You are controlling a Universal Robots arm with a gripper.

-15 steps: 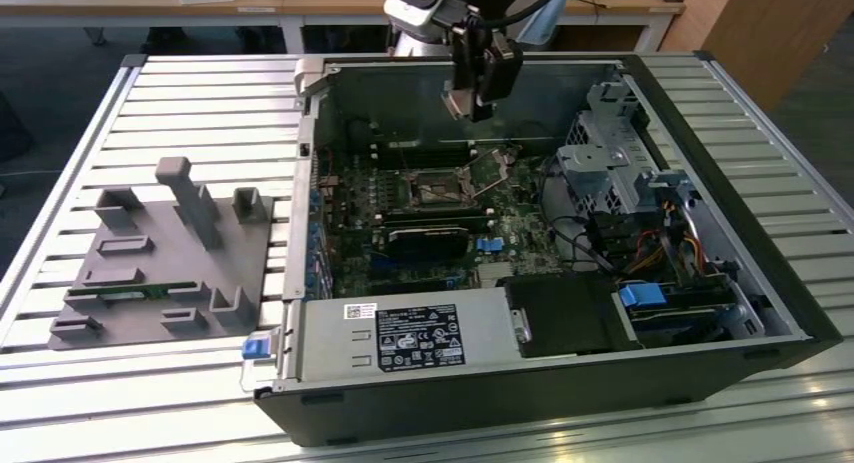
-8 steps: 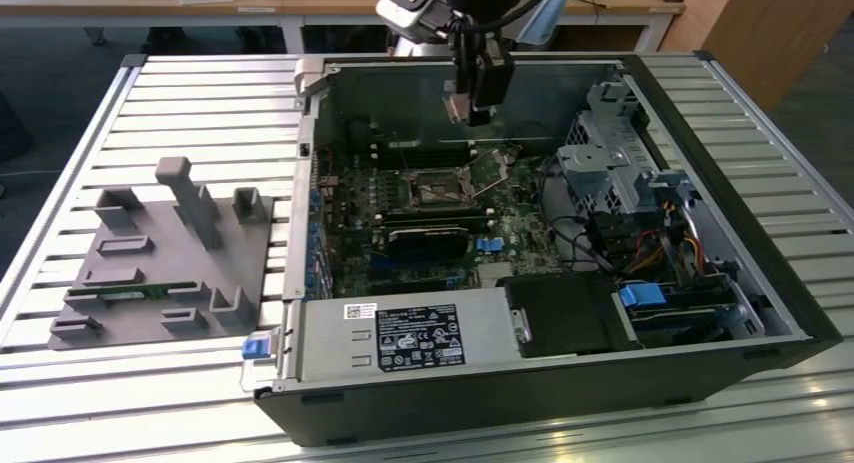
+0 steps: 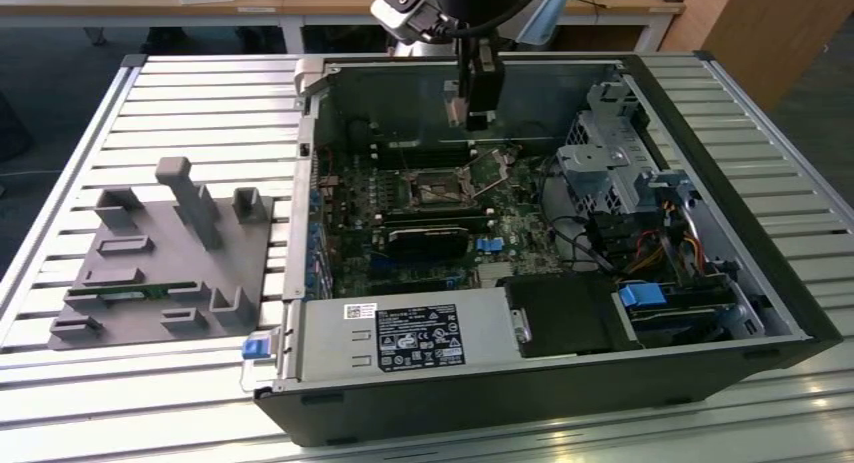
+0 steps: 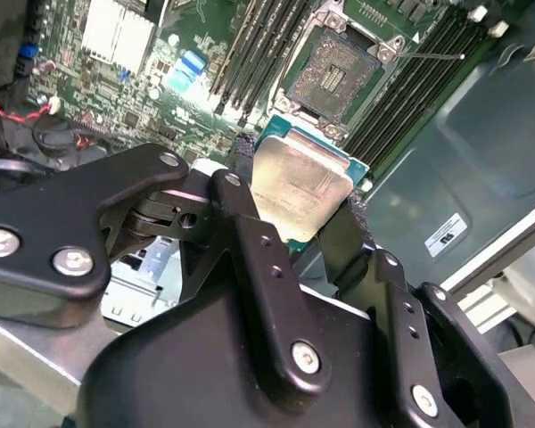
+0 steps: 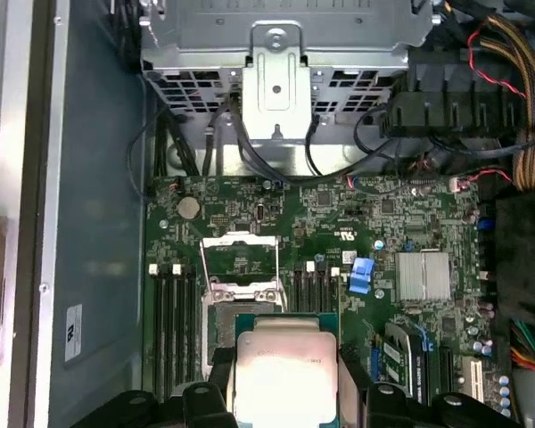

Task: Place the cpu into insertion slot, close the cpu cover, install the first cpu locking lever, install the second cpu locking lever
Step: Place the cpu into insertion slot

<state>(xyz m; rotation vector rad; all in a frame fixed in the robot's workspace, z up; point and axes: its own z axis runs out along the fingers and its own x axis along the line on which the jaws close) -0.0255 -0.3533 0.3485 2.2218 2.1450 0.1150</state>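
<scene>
Second wrist view: end effector [image 4: 299,192] pinches the cpu [image 4: 294,178] at frame centre, short of the empty insertion slot [image 4: 337,76] in the upper middle, so seemingly no step is finished.

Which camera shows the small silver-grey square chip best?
The second wrist view: the small silver-grey square chip is close, clamped in the black pincer. The first wrist view shows its top, lower edge hidden. The exterior view: too small to tell.

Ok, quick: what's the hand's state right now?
The hand is closed, holding the cpu, which is not yet in the insertion slot.
</scene>
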